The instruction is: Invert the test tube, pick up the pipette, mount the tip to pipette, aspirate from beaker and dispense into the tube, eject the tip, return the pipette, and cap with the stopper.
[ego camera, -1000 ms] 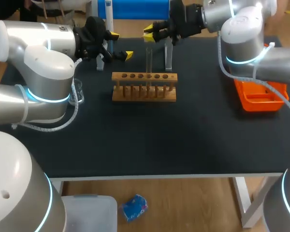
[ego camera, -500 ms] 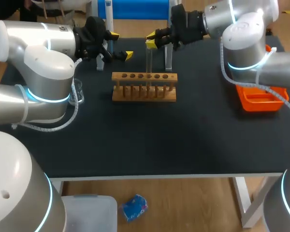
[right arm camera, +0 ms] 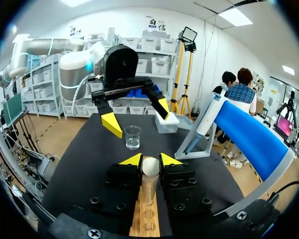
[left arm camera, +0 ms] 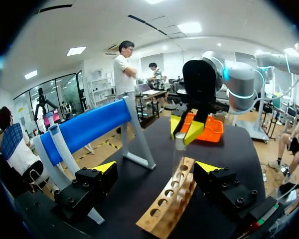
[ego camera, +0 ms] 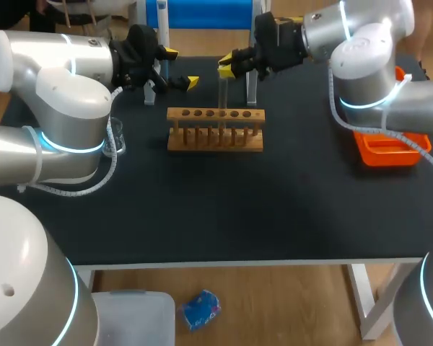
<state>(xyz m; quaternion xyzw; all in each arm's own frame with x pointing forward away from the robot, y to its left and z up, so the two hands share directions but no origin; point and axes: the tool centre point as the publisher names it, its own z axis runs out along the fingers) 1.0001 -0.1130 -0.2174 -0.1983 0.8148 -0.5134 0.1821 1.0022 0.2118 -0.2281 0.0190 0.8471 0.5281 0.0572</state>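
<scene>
- The clear test tube [right arm camera: 150, 173] stands upright in the wooden rack [ego camera: 215, 141], with its open end up and the white stopper at its mouth clenched between the right jaws.
- The left jaws gape wide, well apart from it.
- A second ago the right jaws were higher; they now hold the stopper at its top.

bright, even light falls from overhead, leaving only faint shadows on the dark table [ego camera: 274, 209] beside the wooden rack [ego camera: 215, 140]. pale glare sits on the shell of the left arm [ego camera: 65, 94], and the clear test tube [ego camera: 221, 101] shows only faintly.
</scene>
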